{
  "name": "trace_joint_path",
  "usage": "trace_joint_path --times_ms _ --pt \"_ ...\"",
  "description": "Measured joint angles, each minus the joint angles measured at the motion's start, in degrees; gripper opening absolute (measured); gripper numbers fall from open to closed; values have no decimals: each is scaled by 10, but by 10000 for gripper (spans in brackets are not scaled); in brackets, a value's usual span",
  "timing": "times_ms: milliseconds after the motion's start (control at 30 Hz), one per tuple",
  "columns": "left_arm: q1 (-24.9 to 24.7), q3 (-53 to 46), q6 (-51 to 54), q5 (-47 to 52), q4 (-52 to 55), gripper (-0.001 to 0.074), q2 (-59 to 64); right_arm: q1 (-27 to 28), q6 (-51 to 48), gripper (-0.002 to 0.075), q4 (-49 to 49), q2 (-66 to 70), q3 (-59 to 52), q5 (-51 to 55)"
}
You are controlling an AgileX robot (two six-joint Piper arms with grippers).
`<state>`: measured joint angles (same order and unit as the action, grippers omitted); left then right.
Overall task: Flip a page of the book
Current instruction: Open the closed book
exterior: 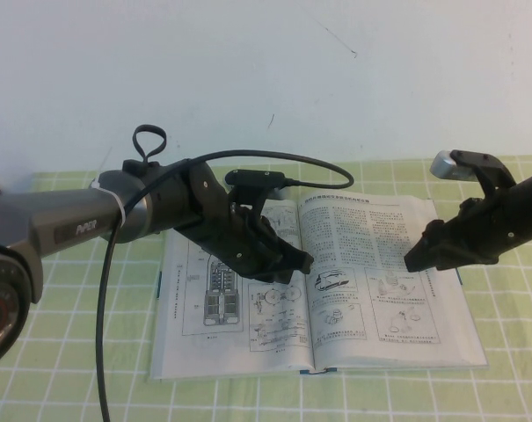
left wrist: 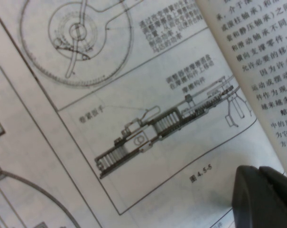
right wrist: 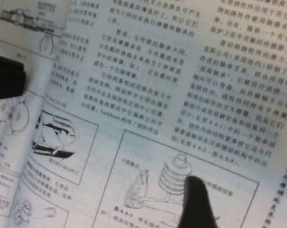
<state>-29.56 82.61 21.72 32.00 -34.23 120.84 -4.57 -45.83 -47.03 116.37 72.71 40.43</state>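
Note:
The book (exterior: pixel 173 338) lies open and flat on the table. The page (exterior: pixel 371 230), with dense text above boxed drawings, is its right-hand leaf and lies flat; it also fills the right wrist view (right wrist: pixel 148 85). The left-hand leaf (exterior: pixel 214 294) carries a tall machine cutaway. My left gripper (exterior: pixel 306 262) is shut and empty, its tip low over the left leaf beside the spine; in the left wrist view (left wrist: pixel 259 179) it is just above the paper. My right gripper (exterior: pixel 412 261) is open and empty, hovering over the page's right half (right wrist: pixel 195 192).
A green checked cloth (exterior: pixel 63 369) covers the table, with a white wall (exterior: pixel 336 79) behind. The left arm's black cable (exterior: pixel 274 156) arches over the book's far edge. The left gripper shows as a dark block in the right wrist view (right wrist: pixel 5 76).

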Motion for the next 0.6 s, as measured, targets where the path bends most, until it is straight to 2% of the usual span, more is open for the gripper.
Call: trace_joint_path --times_ms 600 --pt "0 0 0 -1 0 -4 0 0 33 437 -12 18 3 1"
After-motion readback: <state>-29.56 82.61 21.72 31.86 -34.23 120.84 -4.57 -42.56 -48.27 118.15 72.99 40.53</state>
